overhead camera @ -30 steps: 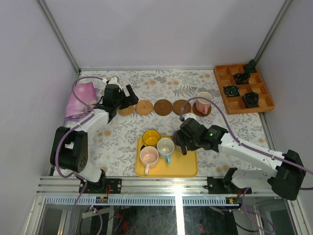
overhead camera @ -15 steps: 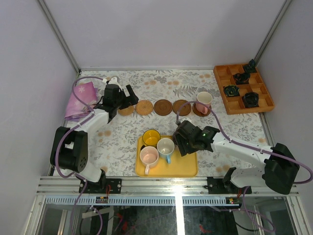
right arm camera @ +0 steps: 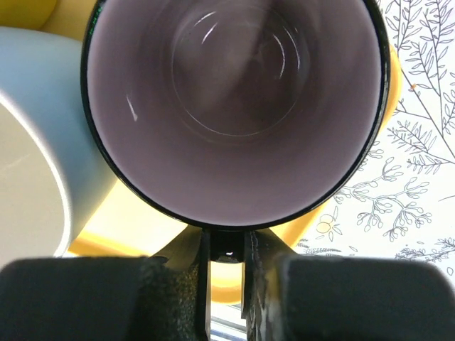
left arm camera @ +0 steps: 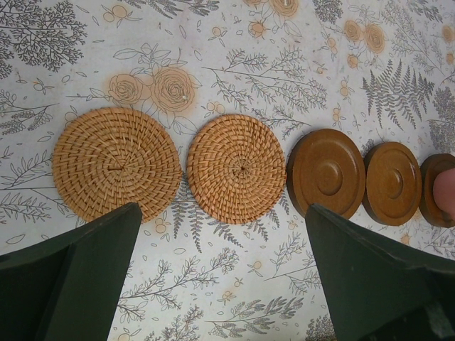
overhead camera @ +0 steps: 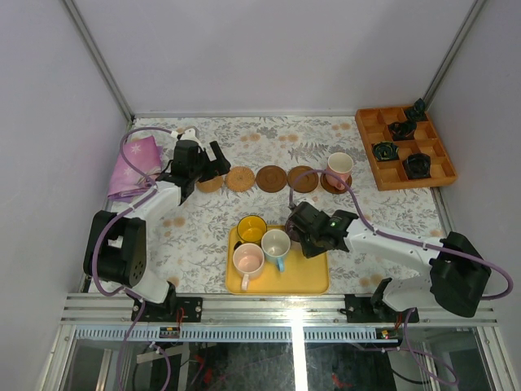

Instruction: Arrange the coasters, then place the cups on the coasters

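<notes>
Five coasters lie in a row at the back: two woven tan ones (left arm camera: 116,172) (left arm camera: 239,168) and dark wooden ones (left arm camera: 327,172) (left arm camera: 393,182). The rightmost coaster (overhead camera: 326,186) bears a salmon pink cup (overhead camera: 339,169). My left gripper (overhead camera: 218,163) hangs open just above and in front of the woven pair, holding nothing. On the yellow tray (overhead camera: 309,278) stand a yellow cup (overhead camera: 251,229), a white-and-blue cup (overhead camera: 276,243) and a pale pink cup (overhead camera: 248,259). The purple-grey cup (right arm camera: 234,106) sits at the tray's right corner, and my right gripper (right arm camera: 226,249) is shut on its dark handle.
An orange compartment tray (overhead camera: 444,167) with several small black objects stands at the back right. A pink cloth (overhead camera: 134,167) lies at the back left. Grey walls close in the table on three sides.
The right gripper has come down to the purple-grey cup and its fingers have closed on the handle. The left arm and the coasters have not moved.
</notes>
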Robot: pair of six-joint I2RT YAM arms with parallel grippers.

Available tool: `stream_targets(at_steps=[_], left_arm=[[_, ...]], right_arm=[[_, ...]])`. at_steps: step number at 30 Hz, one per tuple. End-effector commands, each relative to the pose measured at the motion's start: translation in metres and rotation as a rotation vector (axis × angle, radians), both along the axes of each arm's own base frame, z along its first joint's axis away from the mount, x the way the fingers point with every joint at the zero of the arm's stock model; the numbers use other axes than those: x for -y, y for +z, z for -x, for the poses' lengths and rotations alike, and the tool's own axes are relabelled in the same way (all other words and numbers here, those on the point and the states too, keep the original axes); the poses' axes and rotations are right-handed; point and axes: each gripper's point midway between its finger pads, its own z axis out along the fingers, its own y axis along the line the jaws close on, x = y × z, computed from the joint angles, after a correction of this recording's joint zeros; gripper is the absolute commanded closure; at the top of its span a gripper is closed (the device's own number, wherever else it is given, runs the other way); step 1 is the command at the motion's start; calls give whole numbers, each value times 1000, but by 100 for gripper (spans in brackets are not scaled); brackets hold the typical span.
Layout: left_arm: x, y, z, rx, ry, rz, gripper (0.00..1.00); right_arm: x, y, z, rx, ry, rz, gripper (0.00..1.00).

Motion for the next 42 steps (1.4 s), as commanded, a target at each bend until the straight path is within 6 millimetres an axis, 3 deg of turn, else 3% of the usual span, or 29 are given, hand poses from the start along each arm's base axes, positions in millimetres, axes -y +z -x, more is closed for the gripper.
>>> stream_targets(at_steps=[1,6,11,15,23,32,37,42], left_arm=[[-2,4,-2,12,-4,-29,0],[-2,5,-3,17,-5,-29,0],[-8,7,1,23,17,-49,0],[-15,5,9,21,39,-68,0],[-25,-2,27,0,73,-84,0],[-27,4,47,5,81,-131,3],[-19,4,59,1,87,-160,3],[-10,-3,68,-23,90,-172,3]], right_arm=[[2,5,-10,49,-32,18,100],[1,25,-19,115,-46,-23,100],[2,57,-41,249,-93,-40,100],[4,85,-68,374,-117,-5,100],[11,111,-132,473,-209,-2,100],[12,112,-205,498,-228,11,100],[3,105,-232,476,-246,-15,100],[3,82,-252,427,-266,4,100]])
